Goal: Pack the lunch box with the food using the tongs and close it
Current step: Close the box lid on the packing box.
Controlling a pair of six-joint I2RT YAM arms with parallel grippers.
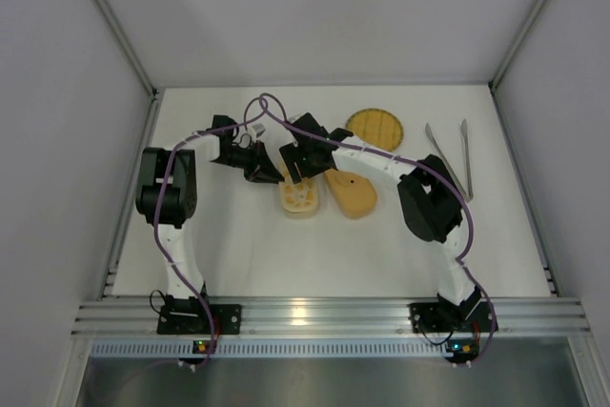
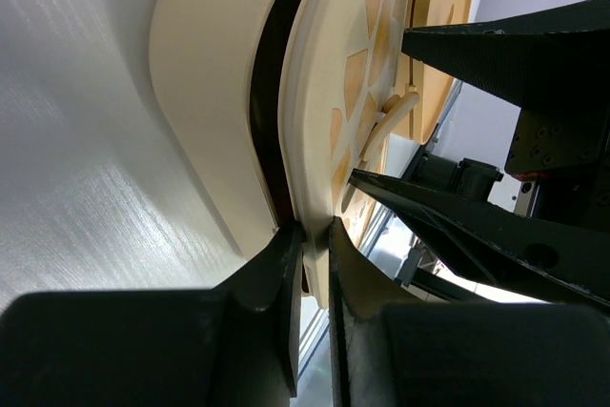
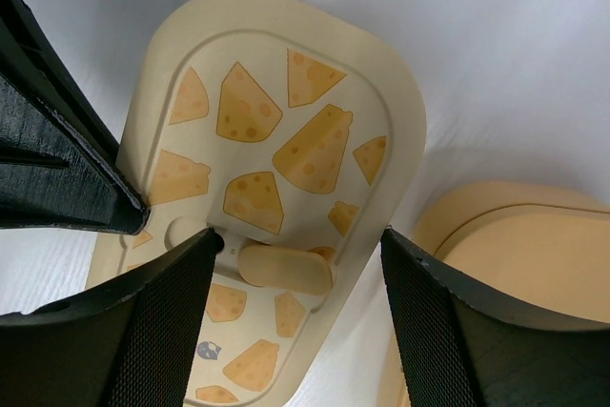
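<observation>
White table (image 1: 248, 254) between bare walls: at its middle the left gripper (image 2: 315, 237) pinches the rim of the lid (image 3: 286, 131) of the lunch box (image 1: 298, 199), and the right gripper (image 3: 297, 240) hangs spread across that lid. Lid work seems to be the step in hand, so hold the pinch steady and lower the right fingers evenly on both long sides. The lunch box's long axis runs roughly from the arms toward the back wall; the tongs (image 1: 450, 154) lie well apart, to the right.
</observation>
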